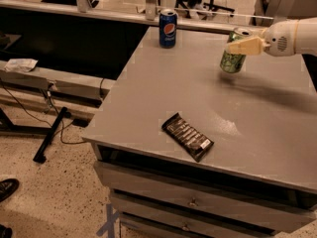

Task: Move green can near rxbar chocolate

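- The gripper [246, 46] is clamped on the green can [232, 62] near the worktop's [163, 88] far right edge.
- The bar [187, 136] lies by the front edge, well apart.

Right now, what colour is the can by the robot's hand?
Green can: light green, darker swirls. Gripper holds it, far right. Camera view.

A blue Pepsi can [168, 28] stands upright on the grey table [158, 98].

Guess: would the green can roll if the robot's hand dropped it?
Probably: the green can is round, so lying down it could roll across the flat table. It is tall and narrow, so maybe tippy. The hand, over the table's far right, grips its top half.
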You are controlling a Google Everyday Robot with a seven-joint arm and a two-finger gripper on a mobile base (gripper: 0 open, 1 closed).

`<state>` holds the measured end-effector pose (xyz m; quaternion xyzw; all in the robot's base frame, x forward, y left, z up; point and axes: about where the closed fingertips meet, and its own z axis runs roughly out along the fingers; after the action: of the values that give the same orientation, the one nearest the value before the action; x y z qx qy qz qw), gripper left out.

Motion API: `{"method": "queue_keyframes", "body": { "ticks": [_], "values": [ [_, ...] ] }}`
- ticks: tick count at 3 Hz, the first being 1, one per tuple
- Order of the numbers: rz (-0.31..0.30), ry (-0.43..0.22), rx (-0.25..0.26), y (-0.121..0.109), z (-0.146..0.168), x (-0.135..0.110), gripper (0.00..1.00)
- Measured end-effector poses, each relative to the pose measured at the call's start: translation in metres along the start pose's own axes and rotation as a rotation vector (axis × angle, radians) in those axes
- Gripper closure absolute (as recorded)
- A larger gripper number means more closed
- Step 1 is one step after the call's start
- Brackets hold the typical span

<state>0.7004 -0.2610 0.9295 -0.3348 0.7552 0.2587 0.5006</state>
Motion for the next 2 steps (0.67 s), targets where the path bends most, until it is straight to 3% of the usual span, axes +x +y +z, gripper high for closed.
{"method": "queue_keyframes", "body": {
  "ticks": [1, 2],
  "values": [
    [-0.025, -0.045, -0.103, 0.0501, -0.0070, -0.0133, 1.00],
    [-0.025, -0.045, -0.104, 0.0502, -0.0069, -0.0133, 1.00]
  ]
}}
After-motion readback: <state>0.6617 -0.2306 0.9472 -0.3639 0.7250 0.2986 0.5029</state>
